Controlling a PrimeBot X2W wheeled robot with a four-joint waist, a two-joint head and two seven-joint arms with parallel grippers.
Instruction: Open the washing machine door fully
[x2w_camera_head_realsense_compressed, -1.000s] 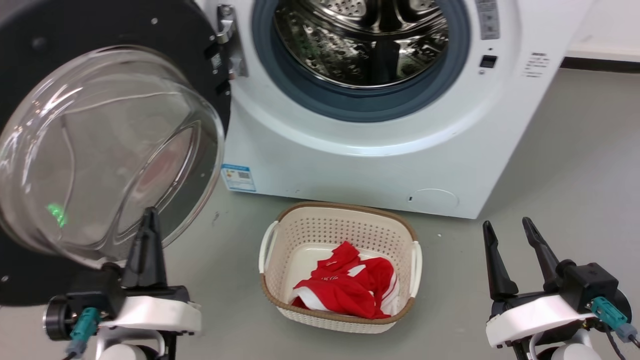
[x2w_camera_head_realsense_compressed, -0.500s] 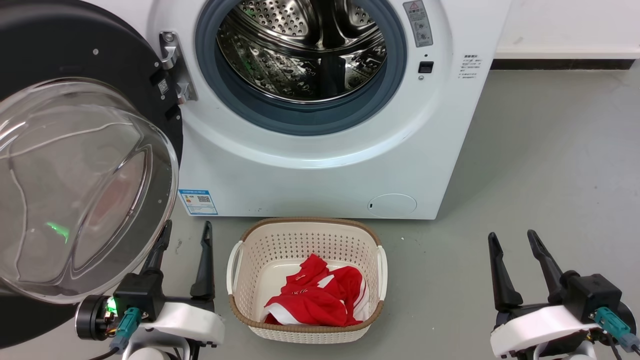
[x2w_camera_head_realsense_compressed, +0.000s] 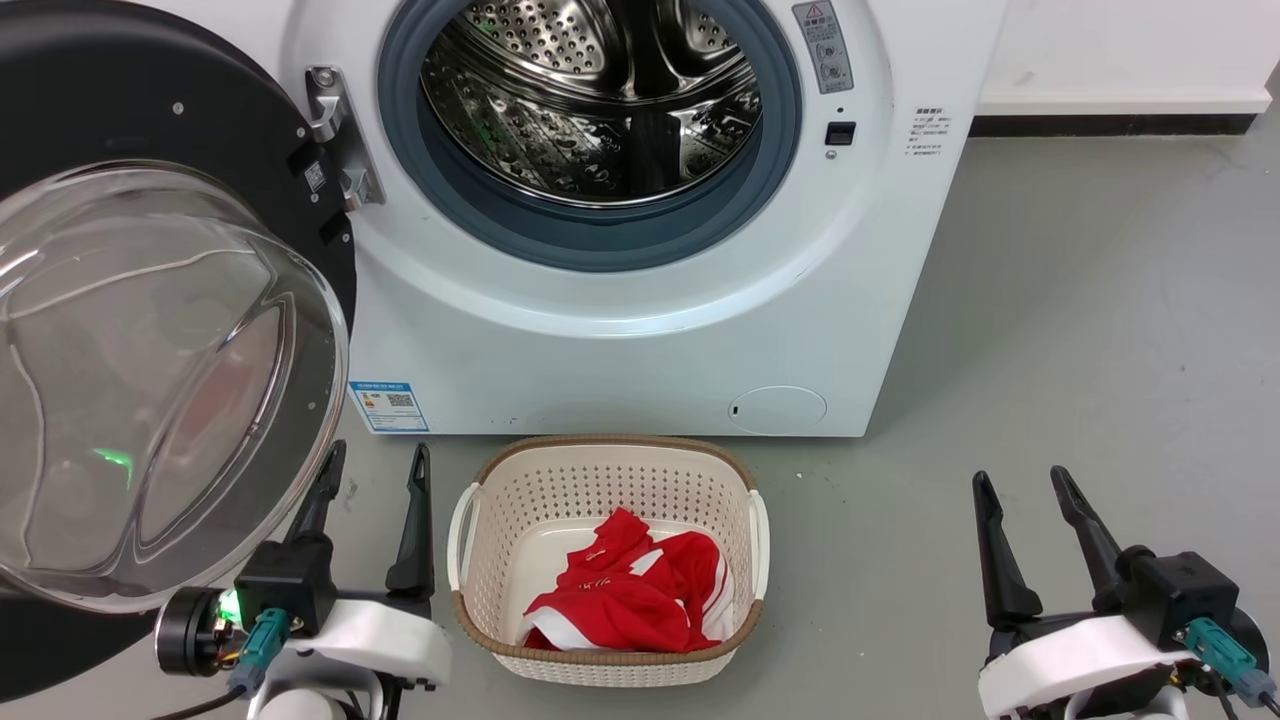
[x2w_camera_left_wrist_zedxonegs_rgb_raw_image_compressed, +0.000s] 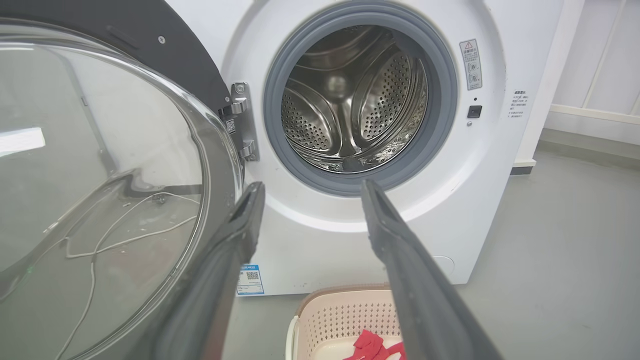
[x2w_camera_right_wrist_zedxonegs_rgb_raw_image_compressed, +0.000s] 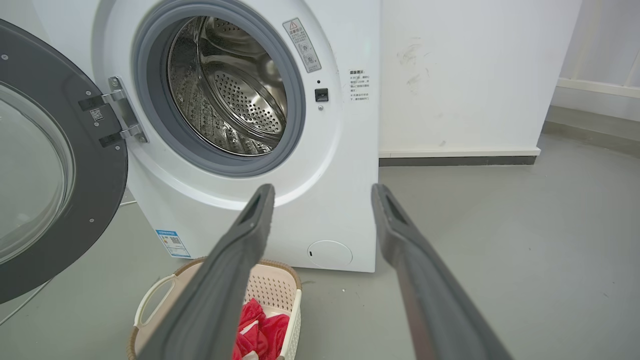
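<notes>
The washing machine door (x2w_camera_head_realsense_compressed: 170, 340) hangs swung out to the left of the washing machine (x2w_camera_head_realsense_compressed: 620, 340) on its hinge (x2w_camera_head_realsense_compressed: 335, 135). Its glass bowl faces the near side and the drum (x2w_camera_head_realsense_compressed: 590, 100) mouth is fully uncovered, so it is prob. at or close to full open.

The left gripper (x2w_camera_head_realsense_compressed: 378, 455) sits low, just right of the door's lower edge, fingers spread w/ nothing betw. them. That spot would suit nudging the door further left if needed. The right gripper (x2w_camera_head_realsense_compressed: 1018, 476) is also spread and empty, near right and well apart from the machine, likely parked out of the way. A basket (x2w_camera_head_realsense_compressed: 610, 442) w/ a red garment (x2w_camera_head_realsense_compressed: 630, 590) sits on the floor betw. the two grippers.

Hidden: the door's left side and bottom are cut off in the head view. Can't tell whether the left finger touches the rim, nor whether the hinge is at its stop.
</notes>
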